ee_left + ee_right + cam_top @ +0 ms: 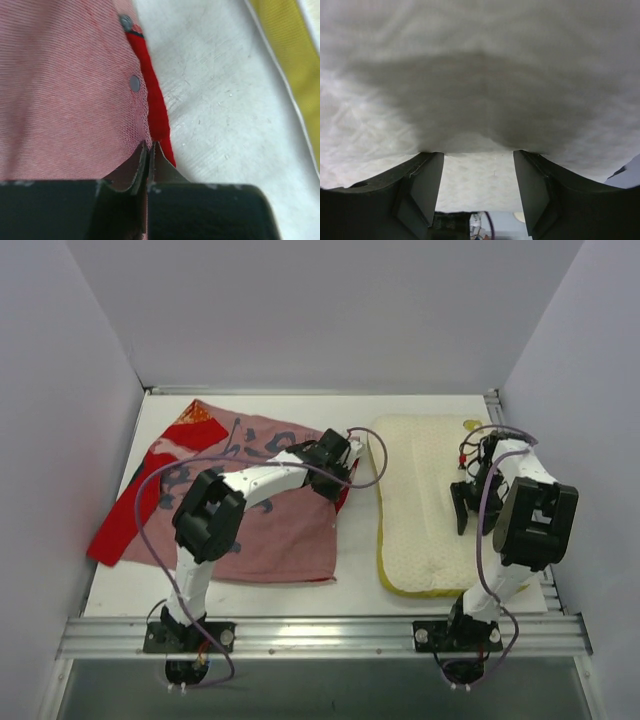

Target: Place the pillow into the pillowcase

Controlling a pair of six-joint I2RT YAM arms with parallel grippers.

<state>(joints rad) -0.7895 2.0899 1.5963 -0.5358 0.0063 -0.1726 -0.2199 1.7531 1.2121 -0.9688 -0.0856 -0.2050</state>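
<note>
The pillowcase (270, 530) lies flat at the left with its dull pink reverse up and dark-blue marks showing; a red part shows at its left edge. My left gripper (335, 478) is at its right edge. In the left wrist view the gripper (149, 145) is shut on the pillowcase (65, 90) at its red hem (156, 107), near two snap buttons. The cream quilted pillow (420, 510) with its yellow band lies at the right. My right gripper (472, 512) is open, fingers pressed down on the pillow (480, 60), which lies under the gripper (479, 155).
A strip of bare white table (357, 540) separates pillowcase and pillow; the pillow's yellow band (295, 55) shows past it. White walls close in three sides. An aluminium rail (320, 635) runs along the front. A small yellowish patch shows on the pillow, at its back right corner.
</note>
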